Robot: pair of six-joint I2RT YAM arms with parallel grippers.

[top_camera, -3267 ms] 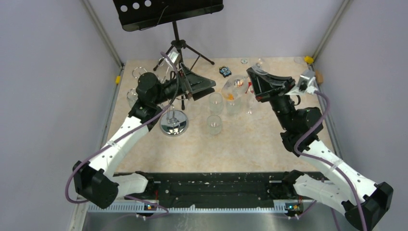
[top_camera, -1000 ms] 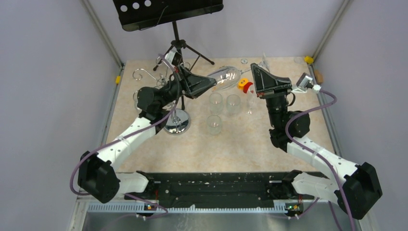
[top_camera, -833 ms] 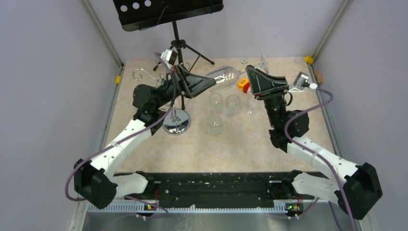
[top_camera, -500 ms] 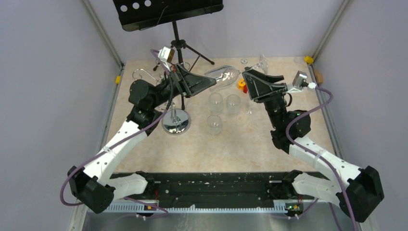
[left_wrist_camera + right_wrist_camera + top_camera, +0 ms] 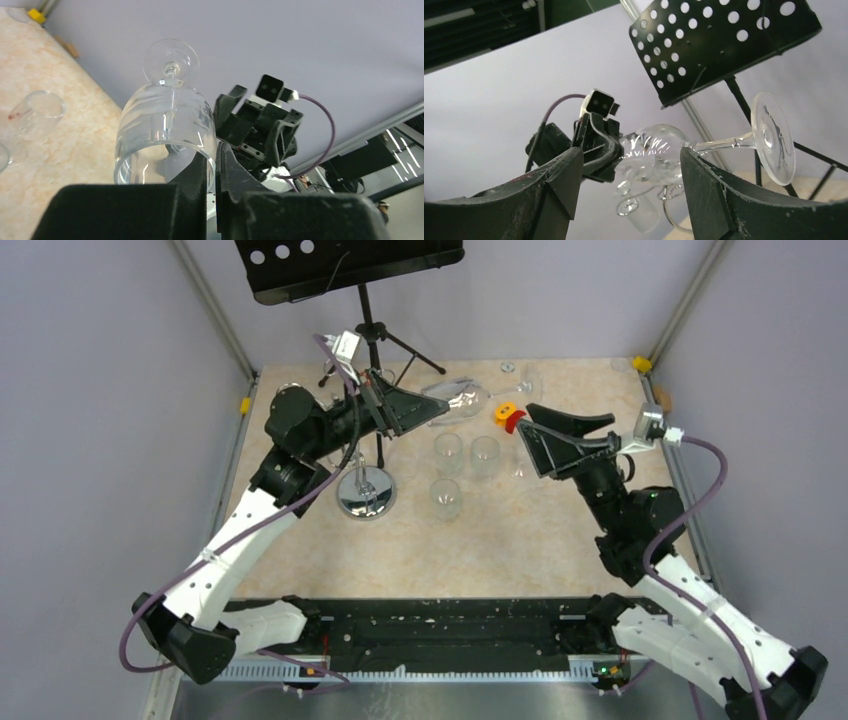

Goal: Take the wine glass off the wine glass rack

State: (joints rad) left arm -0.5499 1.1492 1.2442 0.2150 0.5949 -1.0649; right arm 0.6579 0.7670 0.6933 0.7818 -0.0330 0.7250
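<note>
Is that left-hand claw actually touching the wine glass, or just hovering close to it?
Touching. The left wrist view shows the left gripper shut on the wine glass, its two fingers pinching the rim of the bowl between them with no gap.

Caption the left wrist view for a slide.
Left claw pinches the wine glass by its rim, stem and foot pointing away from the camera.

Table [image 5: 480, 540]: chrome rack [image 5: 364, 492], tumblers [image 5: 445, 497]

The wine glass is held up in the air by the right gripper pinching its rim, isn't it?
No. It is the left gripper that pinches the wine glass by its rim and holds it up, as the left wrist view shows. The right gripper stands open.
</note>
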